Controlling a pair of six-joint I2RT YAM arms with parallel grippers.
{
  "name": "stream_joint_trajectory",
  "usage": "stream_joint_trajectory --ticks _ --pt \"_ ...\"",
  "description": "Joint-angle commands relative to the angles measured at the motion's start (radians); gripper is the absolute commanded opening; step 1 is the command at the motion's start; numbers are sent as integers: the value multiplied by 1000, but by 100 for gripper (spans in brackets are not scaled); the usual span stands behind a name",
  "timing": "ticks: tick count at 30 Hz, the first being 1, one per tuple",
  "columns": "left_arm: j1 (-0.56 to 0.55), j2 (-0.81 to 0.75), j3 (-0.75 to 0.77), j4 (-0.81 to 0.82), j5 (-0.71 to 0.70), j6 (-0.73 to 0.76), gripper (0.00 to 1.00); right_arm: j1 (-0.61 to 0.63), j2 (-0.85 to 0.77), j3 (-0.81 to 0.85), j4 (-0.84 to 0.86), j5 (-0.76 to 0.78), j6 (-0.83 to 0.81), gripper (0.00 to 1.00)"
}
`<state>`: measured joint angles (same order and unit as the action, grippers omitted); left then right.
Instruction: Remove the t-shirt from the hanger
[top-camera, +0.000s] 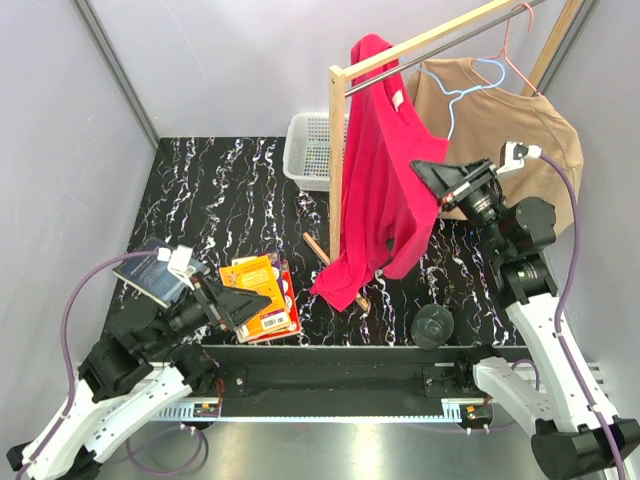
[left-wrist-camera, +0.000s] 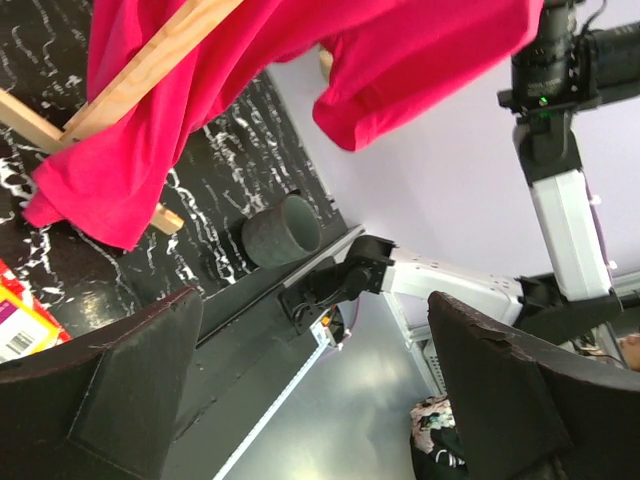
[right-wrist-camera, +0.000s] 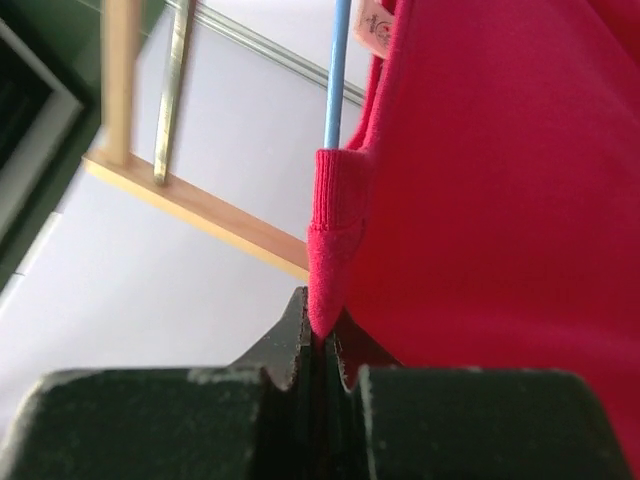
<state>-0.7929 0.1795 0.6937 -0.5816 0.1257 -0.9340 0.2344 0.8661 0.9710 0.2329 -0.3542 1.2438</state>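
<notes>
Hanging against the wooden rack (top-camera: 337, 170), the red t-shirt (top-camera: 385, 180) spills down past the upright post, its hem low over the rack's foot. From above I can see my right tool (top-camera: 420, 170) pushed into the shirt's upper right edge, but not what it has. The right wrist view settles that: the fingers are pressed together on a ribbed fold of red cloth, and the blue hanger (right-wrist-camera: 337, 80) rises straight out of that fold. The wrist view also shows a label inside the neck, which the overhead view shows as a small white patch.

My left tool (left-wrist-camera: 320, 400) hangs well above the near left of the tabletop (top-camera: 220, 190), fingers spread wide with nothing between them. Its camera looks under the shirt's hem to a dark cup (left-wrist-camera: 280, 230) standing upright near the front edge.

The overhead view takes in the rest: a tan t-shirt (top-camera: 500, 120) on a pink hanger (top-camera: 515, 45) further right along the rail, a white basket (top-camera: 312, 150) behind the post, and colourful books (top-camera: 265, 295) just beside my left tool.
</notes>
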Motion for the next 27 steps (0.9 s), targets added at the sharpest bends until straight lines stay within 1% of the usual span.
stream_joint_trajectory --ticks 1,2,3,4,5,6,7,8,9,10,11,13,14,16,17,18,19,20,21,22,23,24,25,26,27 --pt "-2 70 38 -6 -23 34 99 -9 -67 -12 -114 -101 -206 0" --pt "-2 86 49 -14 -27 38 99 -9 -68 -9 -145 -132 -292 0" --pt "-2 124 56 -29 -38 44 99 -9 -67 -3 -203 -208 -332 0" --pt "-2 144 64 -35 -44 47 99 -9 -61 4 -227 -248 -369 0" --pt "-2 185 79 -43 -64 50 99 -9 -62 11 -278 -276 -441 0" --pt "-3 205 89 -50 -75 55 99 -9 -67 15 -359 -304 -481 0" --pt "-2 227 96 -55 -86 55 99 -7 -81 15 -397 -315 -516 0" --pt "-3 263 108 -58 -118 54 99 -9 -87 23 -485 -316 -605 0" --pt "-2 282 131 -58 -123 49 99 -7 -94 26 -529 -307 -651 0" --pt "-3 302 147 -52 -156 50 99 -9 -101 29 -570 -302 -696 0" --pt "0 342 165 -43 -191 52 99 -9 -98 43 -657 -280 -786 0" --pt "1 411 233 -40 -231 64 99 -9 -82 54 -727 -249 -877 0" --pt "4 437 256 -29 -251 73 97 -9 -78 54 -772 -221 -894 0" --pt "38 516 334 -17 -242 99 96 -9 -59 51 -791 -218 -920 0" --pt "59 544 355 3 -198 109 91 -9 -56 45 -793 -224 -919 0" --pt "134 573 374 15 -149 107 90 -6 -50 41 -791 -229 -917 0" --pt "183 628 394 37 9 101 86 -7 -47 37 -788 -235 -913 0" --pt "229 655 394 110 93 69 83 -7 -47 37 -781 -245 -909 0" --pt "309 681 391 153 165 49 76 -6 -44 35 -779 -250 -906 0" --pt "337 731 397 195 263 37 73 -6 -44 40 -776 -255 -903 0" --pt "352 759 414 241 281 46 72 -4 -42 43 -774 -262 -903 0" --pt "354 788 449 238 278 75 72 -4 -41 46 -771 -269 -900 0" --pt "354 861 489 224 281 107 72 -3 -39 57 -771 -275 -900 0" --pt "354 903 582 179 293 163 72 -4 -39 61 -767 -288 -897 0" --pt "354 945 627 154 310 188 73 -1 -36 66 -765 -293 -899 0"
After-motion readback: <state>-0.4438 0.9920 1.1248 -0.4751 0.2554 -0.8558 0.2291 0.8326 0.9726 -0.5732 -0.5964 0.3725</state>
